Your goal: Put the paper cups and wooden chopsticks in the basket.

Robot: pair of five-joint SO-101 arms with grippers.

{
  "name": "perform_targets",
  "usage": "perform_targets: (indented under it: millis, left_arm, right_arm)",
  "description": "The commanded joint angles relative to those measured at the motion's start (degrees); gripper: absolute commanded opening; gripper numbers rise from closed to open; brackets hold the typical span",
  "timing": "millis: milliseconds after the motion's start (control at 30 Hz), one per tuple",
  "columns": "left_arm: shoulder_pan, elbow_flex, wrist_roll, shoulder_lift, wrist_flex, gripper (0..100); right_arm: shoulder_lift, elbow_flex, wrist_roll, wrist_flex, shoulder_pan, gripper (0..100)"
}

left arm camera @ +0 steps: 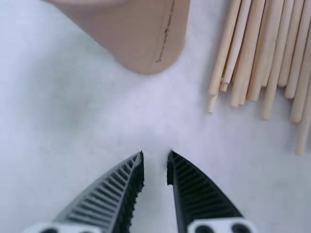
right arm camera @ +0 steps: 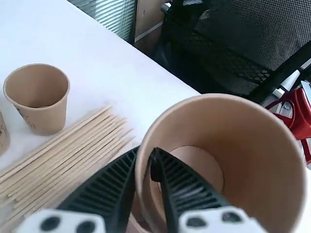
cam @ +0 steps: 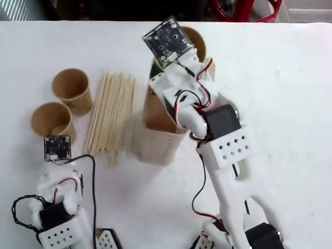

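Step in hand: the right arm is carrying one cup to the basket (cam: 155,142).
Right pincer (right arm camera: 146,153): it is clamping the held cup (right arm camera: 243,145) by the rim, with one finger inside the wall and one outside, closed down to the wall's thickness.
Held cup position: it is hanging at the basket's far end, toward the far edge of the desk (cam: 290,93). Whether it is fully over the opening cannot be told.
Basket: it is standing mid-desk, directly under the right arm.
Doing it well: centre the cup over the opening and lower it inside the walls before parting the fingers. A rim grip is likely letting the cup swing, so keep the descent slow.
Risk: the basket looks light, so a knock from the arm is likely to tip it.
Left pincer (left arm camera: 155,158): it is standing slightly open and holding nothing, low over the near left corner, just short of the near cup (cam: 52,120).
Waiting: the far cup (cam: 72,88) and the near cup are standing by the left edge. The chopsticks (cam: 111,114) are lying between them and the basket.
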Motion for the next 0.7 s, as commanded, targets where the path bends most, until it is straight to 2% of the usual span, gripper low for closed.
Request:
perform_targets:
  millis: [0,267,500,667]
  left_arm:
    - [-0.4,-0.1,-0.2,0.4,0.0,10]
    - [-0.4,-0.1,-0.2,0.4,0.0,10]
    - [-0.4,-0.1,-0.2,0.4,0.0,10]
    - [-0.4,-0.1,-0.2,0.4,0.0,10]
  right_arm:
    - [-0.1,-0.4,-0.5,-1.0,-2.4,1.7]
    - [-0.1,-0.4,-0.3,-1.2,-5.8,1.7]
    - [-0.1,-0.3,-0.1,-0.9,-4.4,2.1]
    - [0.0,-0.5,-0.1,2.9,-2.7,2.2]
